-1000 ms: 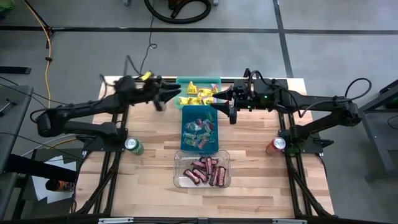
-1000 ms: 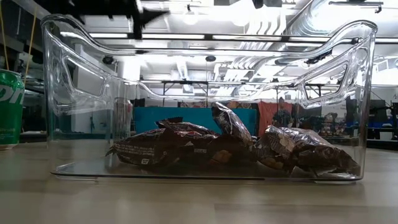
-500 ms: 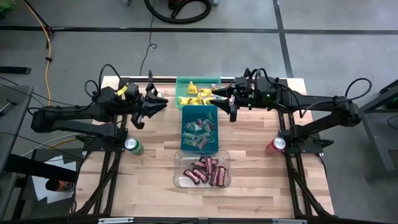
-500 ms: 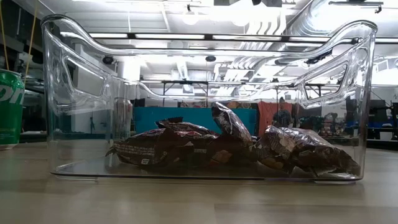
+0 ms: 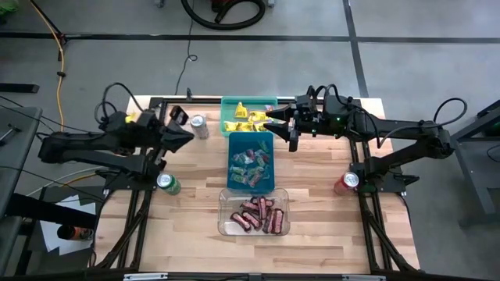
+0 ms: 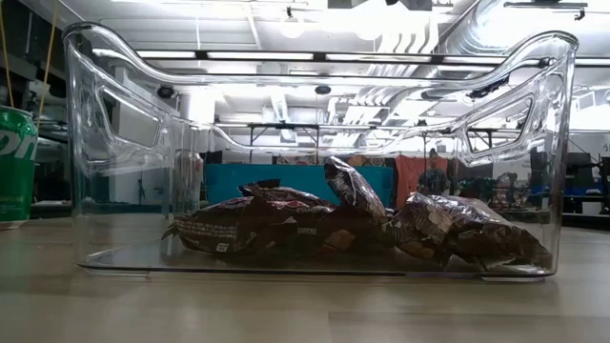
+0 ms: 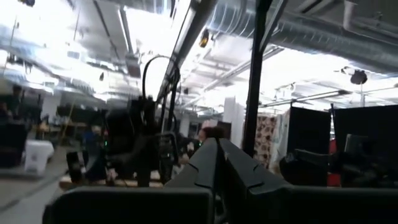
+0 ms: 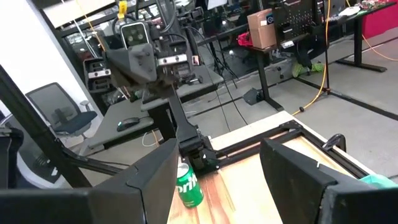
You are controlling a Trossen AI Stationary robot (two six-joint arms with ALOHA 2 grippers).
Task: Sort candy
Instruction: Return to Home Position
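The candy lies sorted in three bins down the table's middle. Yellow packets [image 5: 244, 119] fill the green bin [image 5: 269, 101] at the far edge. Mixed packets [image 5: 249, 165] lie in the blue bin [image 5: 233, 184]. Dark red-brown bars [image 5: 258, 214] [image 6: 286, 224] sit on the floor of the clear bin [image 5: 225, 226] [image 6: 114, 124]. My left gripper [image 5: 186, 134] [image 7: 216, 165] is shut on nothing, left of the bins and above the table. My right gripper [image 5: 280, 129] [image 8: 217, 180] hovers open at the green bin's right rim, with nothing between its fingers.
A silver can [image 5: 199, 125] stands just right of my left gripper. A green can [image 5: 166, 183] [image 6: 14, 167] [image 8: 186, 190] stands near the left edge, a red can [image 5: 346, 182] near the right edge. Bare wood lies on both sides of the bins.
My left gripper has drawn back from the green bin's left rim toward the table's left edge, uncovering the silver can, and has shut with nothing in it. My right gripper has kept open beside the green bin.
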